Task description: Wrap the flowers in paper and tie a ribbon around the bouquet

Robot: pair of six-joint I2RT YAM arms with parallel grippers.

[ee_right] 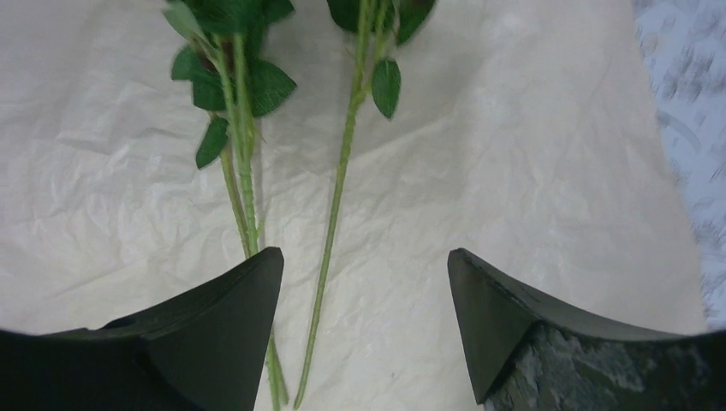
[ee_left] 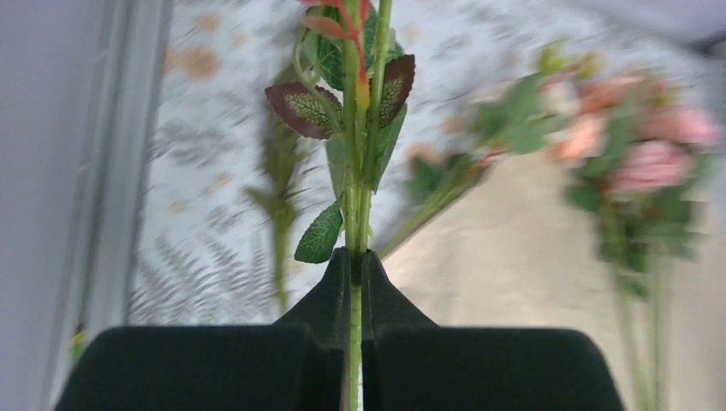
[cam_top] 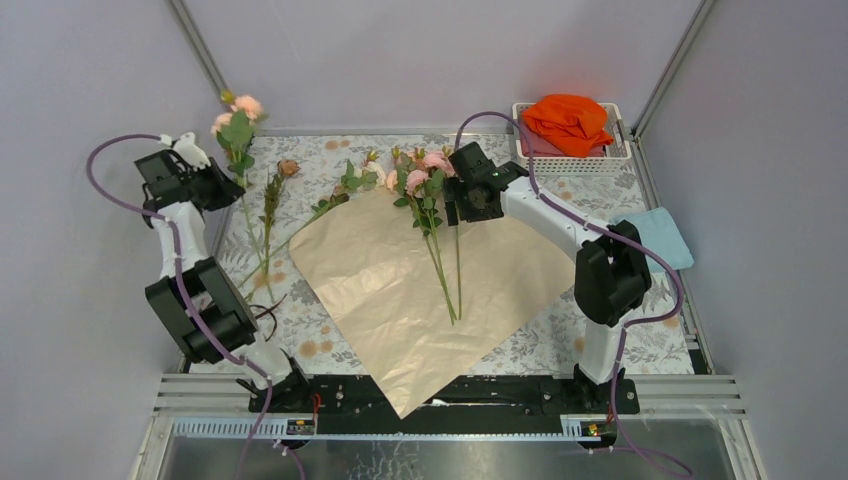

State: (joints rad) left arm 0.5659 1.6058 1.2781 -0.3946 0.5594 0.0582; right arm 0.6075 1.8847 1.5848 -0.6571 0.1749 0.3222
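- On the far left of the table, your left gripper (ee_left: 357,265) is pinched tight on one flower stem (ee_left: 354,218), just below its leaves. The stem stands upright between the fingers, and its pink bloom (cam_top: 246,105) rises against the back wall.
- Over the far corner of the paper (cam_top: 420,290), your right gripper (ee_right: 365,254) hangs with its fingers spread wide, holding nothing. Three green stems run along the sheet beneath it.
- The paper lies flat at the centre of the table, crinkled, paler tan face up. One corner points toward the arm bases and overhangs the near rail.
- The flowers (cam_top: 425,175) are split up. A small bunch lies on the paper, pink blooms at the far corner and stems pointing back toward you.
- More loose stems (cam_top: 270,205) lie on the floral-print covering (cam_top: 560,330) left of the paper — one reaches the sheet's far-left edge.
- At the back right, a white basket (cam_top: 570,165) holds an orange cloth (cam_top: 568,120). A light blue cloth (cam_top: 655,235) lies at the right edge.
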